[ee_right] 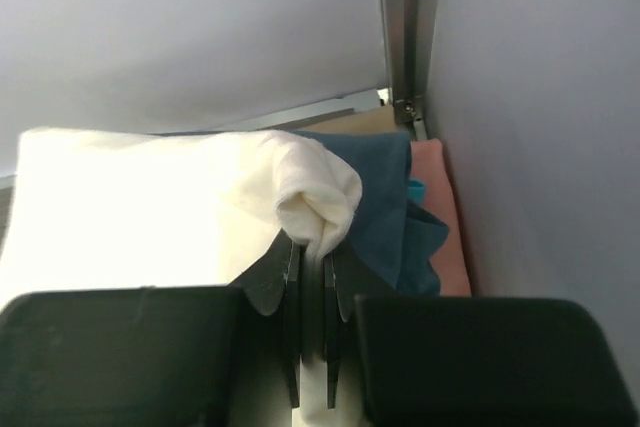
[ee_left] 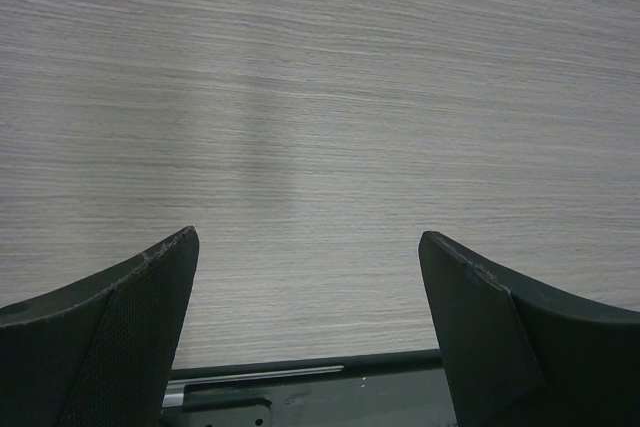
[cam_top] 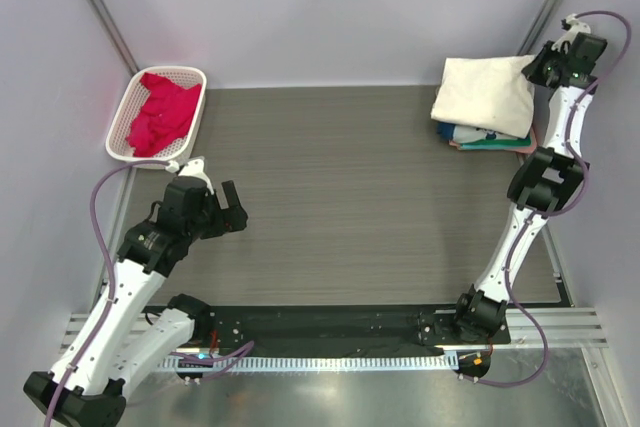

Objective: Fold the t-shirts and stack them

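Two arms rise from the near edge of the grey wood-grain surface (cam_top: 340,207). The right arm (cam_top: 517,237) is stretched almost straight toward the far right corner, its wrist bent back so that the right claw (ee_right: 312,247) points in at the cloth pile. The left arm (cam_top: 120,287) is folded, elbow low and forearm raised. The left claw (ee_left: 308,237) hangs over bare surface with its jaws spread wide and nothing between them. The cream shirt (cam_top: 485,92) lies folded just ahead of the right claw, on top of a stack (cam_top: 490,137) of folded blue, teal and pink shirts. The right claw is pinched tight on a bunched corner of the cream shirt. The basket (cam_top: 123,117) sits beyond the left claw, off to its left, with the crimson shirt (cam_top: 160,115) crumpled inside.
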